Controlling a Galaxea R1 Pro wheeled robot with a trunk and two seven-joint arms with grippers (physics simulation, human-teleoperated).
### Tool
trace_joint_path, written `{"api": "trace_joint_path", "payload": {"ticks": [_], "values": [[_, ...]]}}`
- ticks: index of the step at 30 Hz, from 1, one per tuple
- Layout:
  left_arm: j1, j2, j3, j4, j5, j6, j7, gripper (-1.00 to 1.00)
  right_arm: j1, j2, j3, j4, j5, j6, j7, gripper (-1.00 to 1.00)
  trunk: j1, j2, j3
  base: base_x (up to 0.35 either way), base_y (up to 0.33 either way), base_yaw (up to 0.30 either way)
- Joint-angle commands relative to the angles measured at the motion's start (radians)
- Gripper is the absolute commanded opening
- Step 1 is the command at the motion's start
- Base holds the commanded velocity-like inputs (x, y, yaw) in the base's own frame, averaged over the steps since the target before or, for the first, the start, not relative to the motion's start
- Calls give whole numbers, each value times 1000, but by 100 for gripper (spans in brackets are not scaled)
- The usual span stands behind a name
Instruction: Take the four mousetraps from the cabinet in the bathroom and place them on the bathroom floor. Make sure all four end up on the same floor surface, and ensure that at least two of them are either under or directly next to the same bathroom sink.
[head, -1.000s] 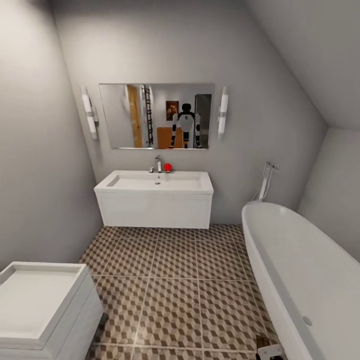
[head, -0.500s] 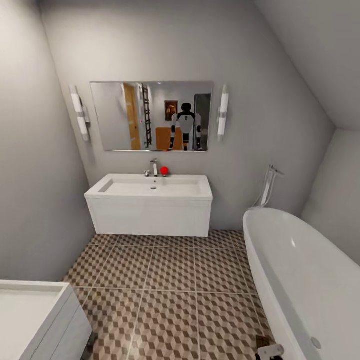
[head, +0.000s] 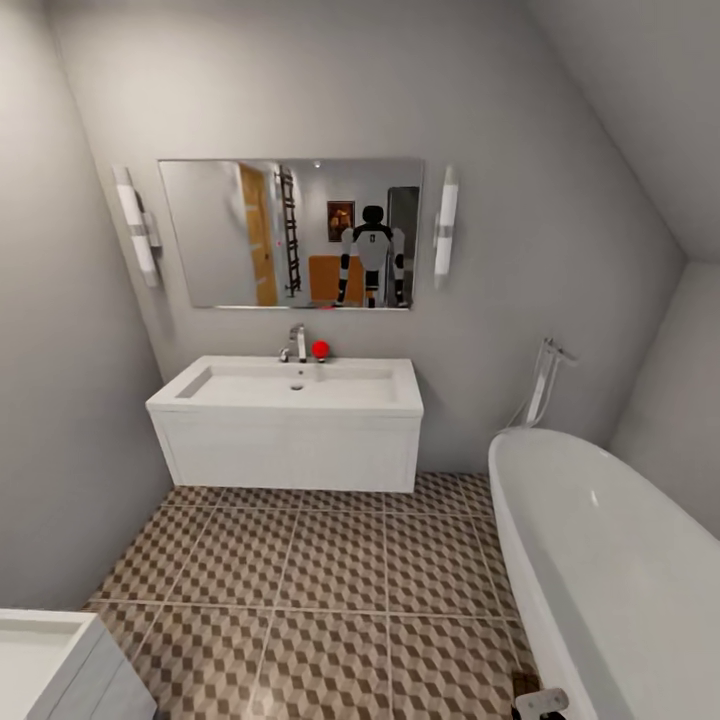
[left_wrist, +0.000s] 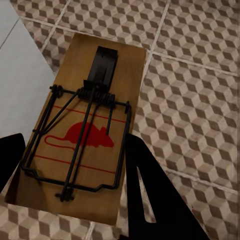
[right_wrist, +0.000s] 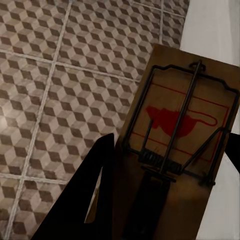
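Note:
A mousetrap (left_wrist: 95, 125), a tan wooden board with black wire and a red mouse print, lies between the dark fingers (left_wrist: 150, 195) of my left gripper (left_wrist: 75, 170), which is shut on it above the bathroom floor (left_wrist: 195, 100). My right gripper (right_wrist: 165, 170) is shut on a second mousetrap (right_wrist: 185, 130), held over the cube-patterned tiles (right_wrist: 60, 90) beside a white surface. In the head view the bathroom floor (head: 340, 590) stretches ahead to a white wall-hung sink (head: 290, 420). An orange-brown cabinet (head: 335, 278) appears as a reflection in the mirror, behind my own reflection.
A white bathtub (head: 610, 570) runs along the right side. The corner of another white vanity (head: 45, 665) sits at the lower left. A mirror (head: 290, 232) with two wall lamps hangs over the sink, where a red object (head: 320, 349) stands by the tap. Grey walls close both sides.
The whole head view has shifted: the sink looks nearer and sits lower and further left, and the lower-left vanity has slid mostly out of frame. The camera moved, not the fixtures.

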Motion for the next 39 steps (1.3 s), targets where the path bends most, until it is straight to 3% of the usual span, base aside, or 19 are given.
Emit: {"api": "trace_joint_path", "payload": {"ticks": [1, 27, 39], "values": [[-2, 0, -8, 4, 8, -6, -3, -100, -1, 0, -6, 2, 9, -3, -2, -100, 1, -2, -2, 326, -89, 0], [-2, 1, -8, 4, 8, -6, -3, -100, -1, 0, -6, 2, 8, -3, -2, -100, 1, -2, -2, 326, -86, 0], [-2, 2, -8, 4, 9, -7, -4, -100, -1, 0, -6, 2, 8, -4, -2, -100, 1, -2, -2, 322, 39, 0]]}}
